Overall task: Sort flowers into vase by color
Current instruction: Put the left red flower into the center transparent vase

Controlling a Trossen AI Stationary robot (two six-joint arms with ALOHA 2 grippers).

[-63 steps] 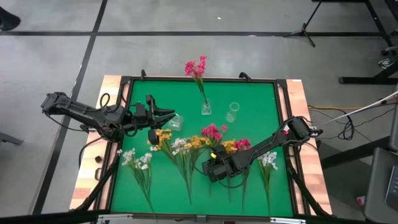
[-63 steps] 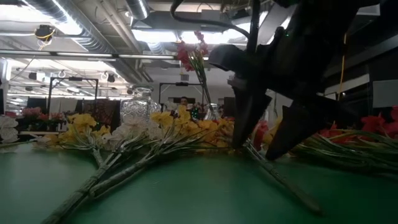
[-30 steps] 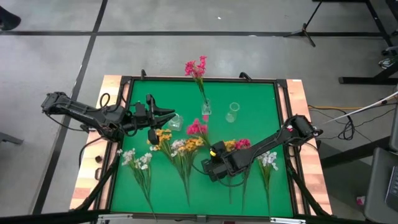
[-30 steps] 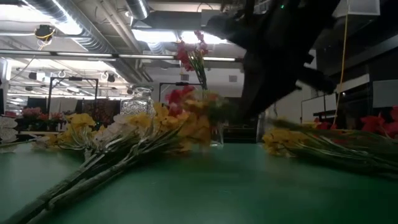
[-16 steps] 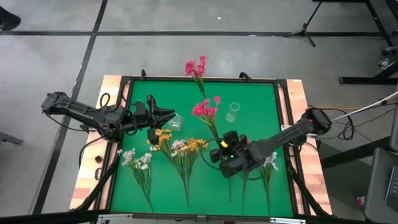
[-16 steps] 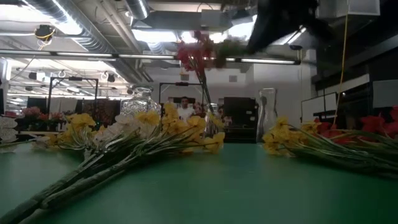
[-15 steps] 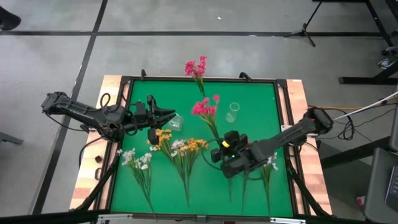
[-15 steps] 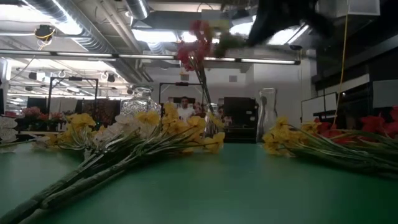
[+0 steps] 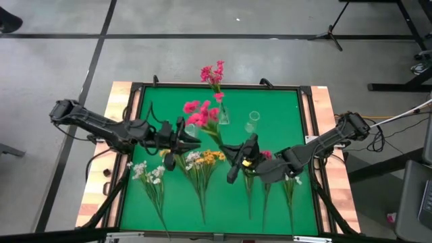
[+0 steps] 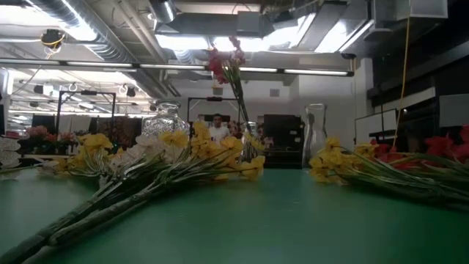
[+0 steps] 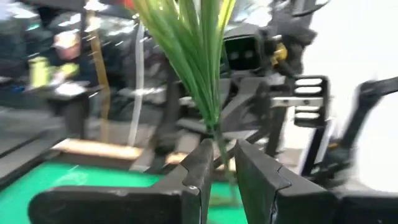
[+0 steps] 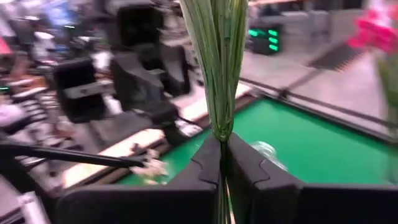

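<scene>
Right wrist view shows the right gripper [image 12: 222,142] with its fingers [image 12: 205,163] closed tight on the green stem of a pink flower [image 12: 219,68]. They pinch it low down, so most of the flower sticks up above them. From above, I see its pink blooms hang in the air over the middle of the green worktop [image 9: 283,101], near the small vase [image 9: 223,117] that already has a pink flower in it. An empty vase [image 9: 252,123] stands just beside that one.

The left gripper [image 11: 222,146] is very close to the same stem. The stem's end shows right in front of it, and its fingers are nearly closed.

I think a few things could go wrong. The flower is long and heavy at the top, so it could tip over or slide out of the pinch. The two arms are so close that they could bump each other. If both pull on the stem, it might bend or snap. The swinging blooms could also knock over the small vase, because it looks light. The flower could land in the empty vase and not with the other pink one. If it drops, it falls onto the yellow flowers [image 9: 202,158] lying below and gets mixed in with them.
</scene>
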